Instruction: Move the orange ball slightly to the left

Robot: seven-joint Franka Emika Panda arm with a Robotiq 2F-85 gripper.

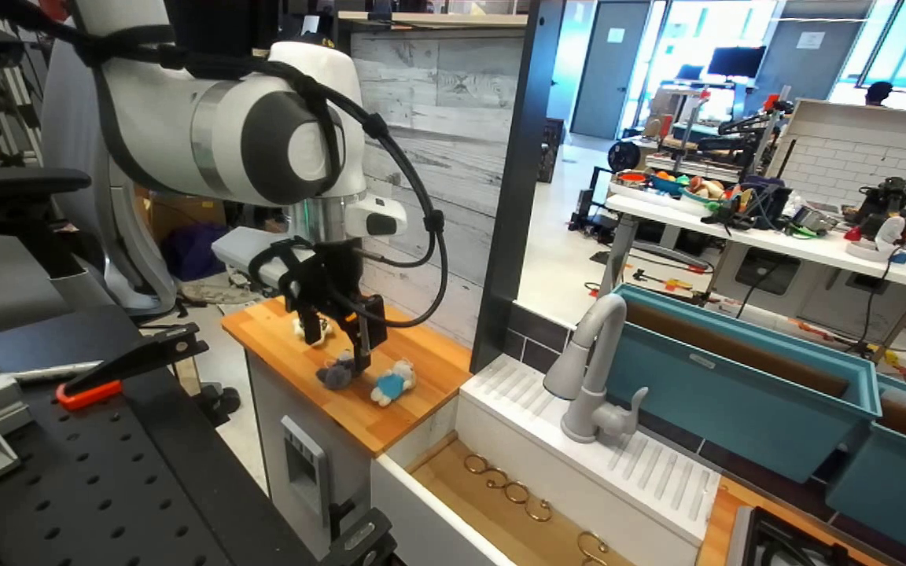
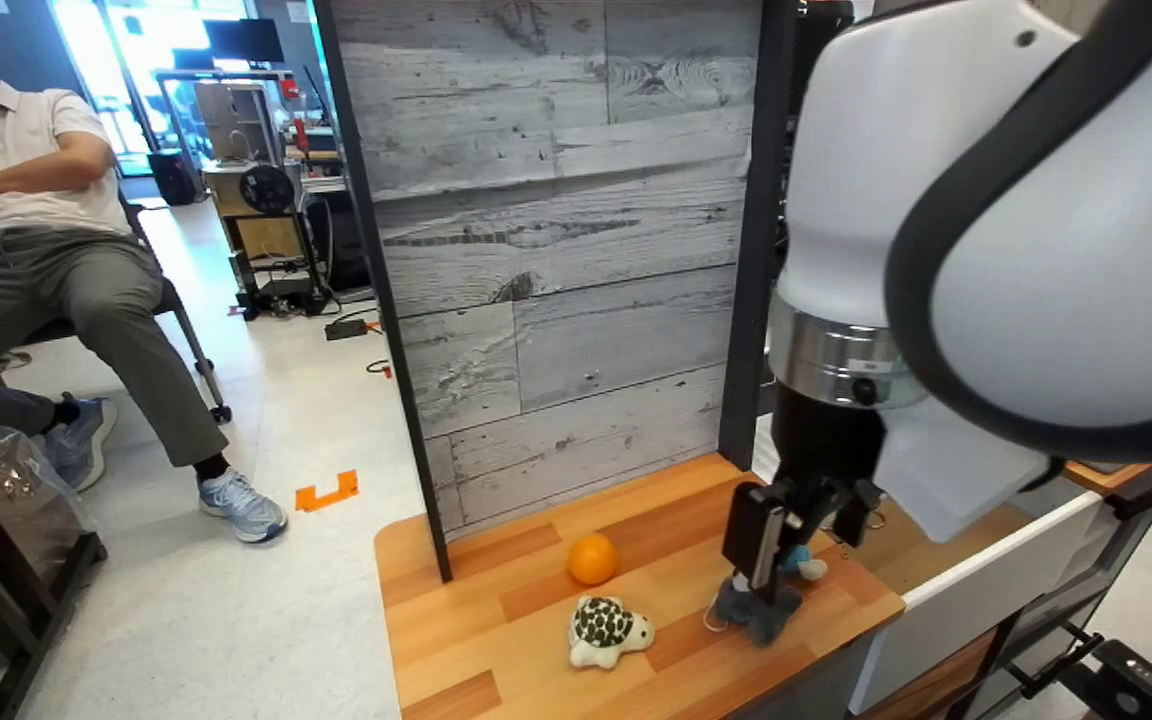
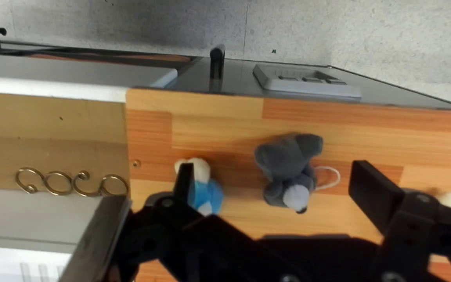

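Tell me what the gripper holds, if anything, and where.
Nothing: in the wrist view the open gripper shows gaps either side of the grey plush toy. The orange ball lies apart.

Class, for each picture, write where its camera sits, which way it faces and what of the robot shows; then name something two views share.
In an exterior view, the camera stands apart from the arm, facing down across the wooden counter and faucet; arm and pincer show.
In an exterior view, also apart, facing the plank panel beyond the orange ball; arm and pincer at picture right.
Wrist view: riding on the arm, facing down at the dark grey plush; the pincer's spread fingers show.
Both exterior views show the panel.
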